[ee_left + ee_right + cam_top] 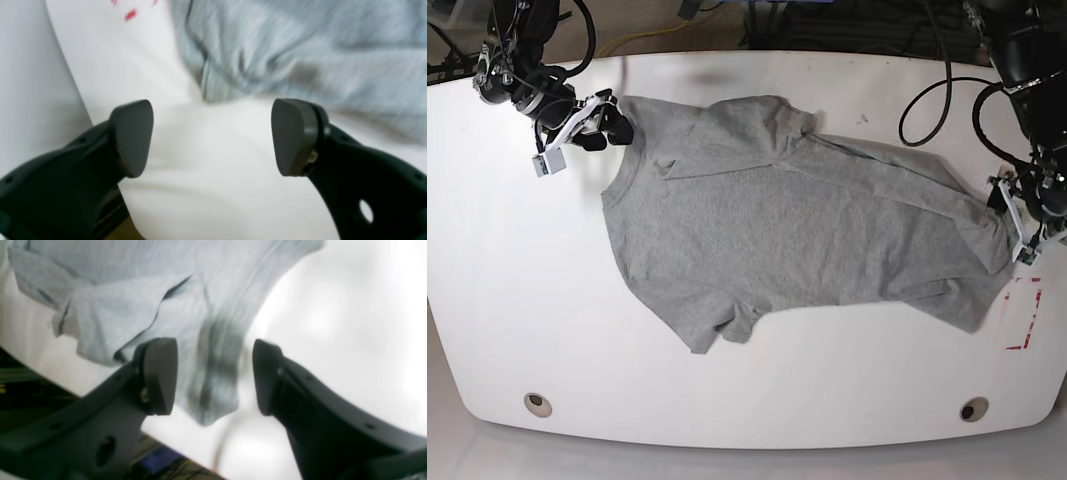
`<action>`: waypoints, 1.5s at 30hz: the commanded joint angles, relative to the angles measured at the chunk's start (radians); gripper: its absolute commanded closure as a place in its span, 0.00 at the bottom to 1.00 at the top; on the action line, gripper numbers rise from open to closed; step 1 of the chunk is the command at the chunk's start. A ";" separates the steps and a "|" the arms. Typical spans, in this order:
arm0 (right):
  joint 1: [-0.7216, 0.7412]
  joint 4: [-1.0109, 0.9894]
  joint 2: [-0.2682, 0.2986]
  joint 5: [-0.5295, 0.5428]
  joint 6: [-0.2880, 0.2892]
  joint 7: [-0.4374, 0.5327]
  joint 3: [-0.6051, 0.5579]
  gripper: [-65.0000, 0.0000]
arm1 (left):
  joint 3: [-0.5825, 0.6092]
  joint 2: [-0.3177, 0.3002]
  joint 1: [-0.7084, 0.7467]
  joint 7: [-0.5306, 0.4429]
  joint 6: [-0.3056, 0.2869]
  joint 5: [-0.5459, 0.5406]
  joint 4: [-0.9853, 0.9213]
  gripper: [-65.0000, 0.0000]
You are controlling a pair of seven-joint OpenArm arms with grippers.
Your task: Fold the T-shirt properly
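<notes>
The T-shirt (797,225) is spread rumpled across the white table (747,390), no fold made yet, so basically everything's left. Left gripper (211,136) gapes wide and empty beside the hem; right gripper (213,376) straddles a shoulder corner, jaws part-open.

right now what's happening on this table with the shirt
A two-armed robot is working on a heather-grey short-sleeved cotton T-shirt spread mostly flat, with some wrinkles, on a white table. The left gripper is open beside the shirt's hem end, with only bare table between its fingertips. The right gripper is open at the shoulder end, with a bit of the cloth's edge showing between its fingertips, not clamped. No fold is made yet.
</notes>
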 commanded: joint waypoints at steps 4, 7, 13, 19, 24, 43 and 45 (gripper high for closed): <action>-0.042 0.015 0.002 0.015 -0.035 0.013 -0.002 0.46 | -0.041 -0.013 0.060 -0.140 0.002 -0.012 0.017 0.21; -0.059 0.013 -0.032 0.014 -0.040 0.013 -0.004 0.46 | -0.068 -0.008 0.083 -0.213 0.002 -0.012 0.019 0.25; -0.068 -0.074 -0.051 0.015 -0.032 0.010 -0.040 0.46 | -0.084 -0.007 0.091 -0.302 0.002 -0.011 -0.010 0.49; -0.063 -0.089 -0.052 0.015 -0.037 0.031 -0.097 0.47 | -0.085 -0.008 0.040 -0.305 0.002 -0.011 -0.101 0.38; -0.040 -0.091 -0.052 0.015 -0.038 0.034 -0.100 0.60 | -0.082 -0.013 -0.011 -0.307 0.046 -0.011 -0.173 0.27; -0.019 -0.092 -0.047 0.014 -0.040 0.036 -0.093 1.00 | -0.030 -0.079 -0.124 -0.354 0.084 -0.012 -0.438 0.23; -0.019 -0.092 -0.047 0.014 -0.040 0.036 -0.093 1.00 | -0.027 -0.079 -0.117 -0.371 0.084 -0.012 -0.440 0.23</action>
